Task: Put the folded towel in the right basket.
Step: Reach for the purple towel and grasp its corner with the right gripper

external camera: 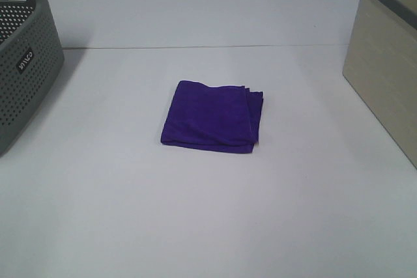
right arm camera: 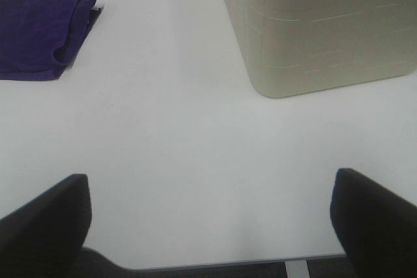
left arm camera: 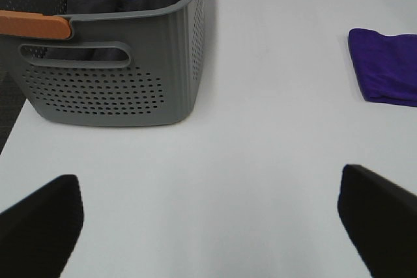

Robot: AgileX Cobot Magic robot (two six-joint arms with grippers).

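— Where's the towel sitting?
— I see the folded towel (external camera: 212,116), purple, lying flat in the middle of the bench (external camera: 208,239), well apart from both baskets. The right basket (external camera: 384,63), beige, stands at the bench's right side and the grey perforated basket (external camera: 29,63) at its left.
— And your tools?
— My left tool (left arm camera: 208,222) is spread wide with only bare bench showing in the gap, near the grey basket. My right tool (right arm camera: 208,222) is just as wide and empty, near the beige one
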